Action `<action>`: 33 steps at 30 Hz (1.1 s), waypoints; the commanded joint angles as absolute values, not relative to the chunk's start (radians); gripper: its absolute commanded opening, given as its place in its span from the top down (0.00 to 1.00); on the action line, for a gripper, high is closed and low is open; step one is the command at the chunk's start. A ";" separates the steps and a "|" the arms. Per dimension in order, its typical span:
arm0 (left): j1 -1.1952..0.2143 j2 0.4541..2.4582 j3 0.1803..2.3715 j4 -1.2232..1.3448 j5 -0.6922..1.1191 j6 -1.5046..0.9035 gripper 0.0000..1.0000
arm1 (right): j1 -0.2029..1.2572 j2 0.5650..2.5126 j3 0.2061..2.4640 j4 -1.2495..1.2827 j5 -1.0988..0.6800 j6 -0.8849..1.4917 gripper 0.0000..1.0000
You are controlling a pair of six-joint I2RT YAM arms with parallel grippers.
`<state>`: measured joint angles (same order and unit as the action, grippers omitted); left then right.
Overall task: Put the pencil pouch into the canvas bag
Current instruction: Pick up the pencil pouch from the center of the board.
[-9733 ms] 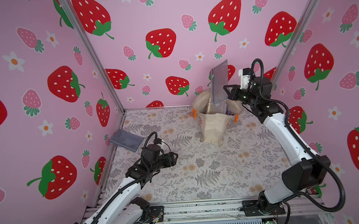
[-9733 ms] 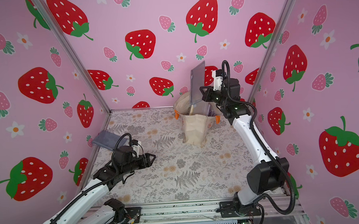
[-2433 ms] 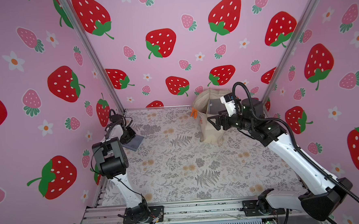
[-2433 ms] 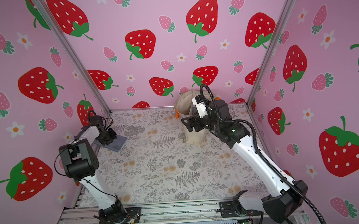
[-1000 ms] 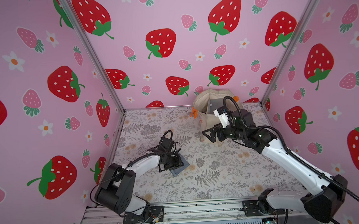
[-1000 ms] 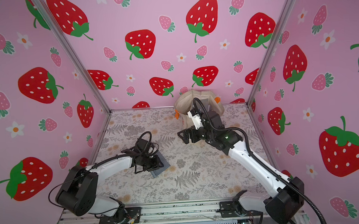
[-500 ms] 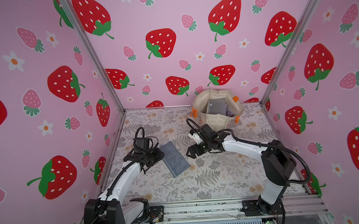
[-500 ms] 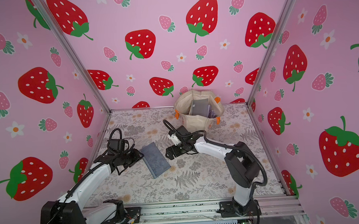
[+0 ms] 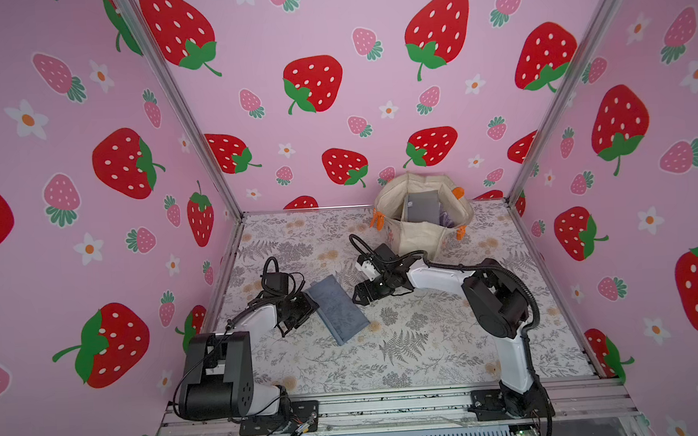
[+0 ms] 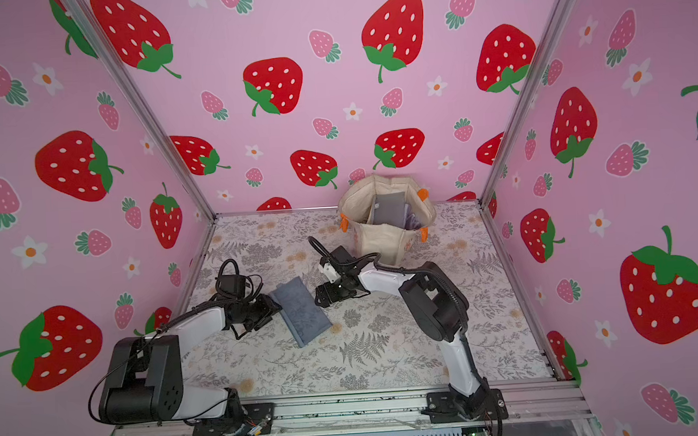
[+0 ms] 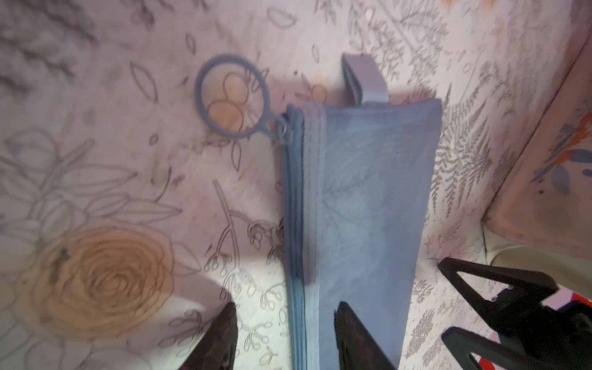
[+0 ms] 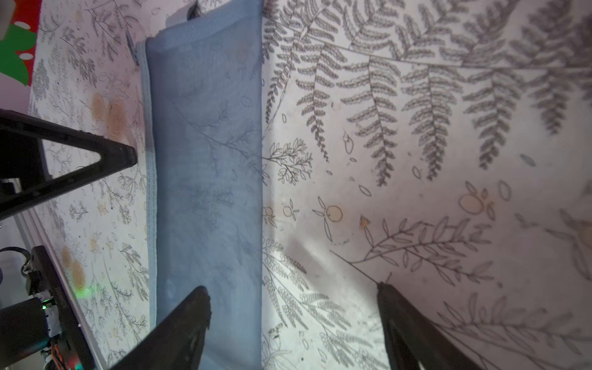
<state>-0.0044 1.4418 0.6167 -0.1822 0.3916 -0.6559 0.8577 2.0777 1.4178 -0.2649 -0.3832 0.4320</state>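
The blue mesh pencil pouch (image 9: 335, 308) (image 10: 301, 309) is seen lying flat on the fern-printed table cover (image 9: 428, 346), towards the left front of the floor and well apart from the canvas bag (image 9: 422, 231) (image 10: 385, 241). It is set aslant, with one short end turned towards the back wall.

The pouch is flanked by both arms. The left gripper (image 9: 305, 311) (image 11: 288, 333) is placed low at the zipper edge, with its jaws parted to a moderate gap. In the left wrist view one finger (image 11: 224, 333) is found over bare cover and the other over the mesh, so that the zipper edge is straddled but not clamped. Whether the mesh is touched cannot be settled, as that view is blurred. The zipper's ring pull (image 11: 230, 96) and a small fabric loop (image 11: 365, 77) are shown at the pouch's far end.

The right gripper (image 9: 357, 298) (image 12: 291, 320) is held at the opposite long edge with its jaws spread wide. One finger (image 12: 192, 320) is seen above the mesh and the other above the bare cover, and nothing is gripped.

The canvas bag is stood upright and open-mouthed against the back wall, right of centre. Its orange handles (image 9: 457, 193) are draped over the rim, and a flat grey item (image 9: 422, 207) is seen upright inside it.
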 commanded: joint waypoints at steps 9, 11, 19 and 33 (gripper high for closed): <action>-0.099 1.578 0.633 -0.062 0.379 -0.728 0.56 | 0.868 2.169 1.448 -0.202 -0.512 0.480 0.33; -0.109 1.585 0.635 -0.054 0.375 -0.735 0.61 | 0.867 2.169 1.439 -0.168 -0.544 0.499 0.35; -0.122 1.595 0.616 -0.020 0.381 -0.752 0.82 | 0.867 2.133 1.393 -0.078 -0.589 0.543 0.42; -0.129 1.543 0.597 -0.003 0.412 -0.755 1.00 | 0.867 2.072 1.337 -0.020 -0.582 0.563 0.46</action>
<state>-0.1223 1.5581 0.6159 0.0330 0.4049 -0.7567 0.8616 2.1216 1.3563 -0.0292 -0.5880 0.5564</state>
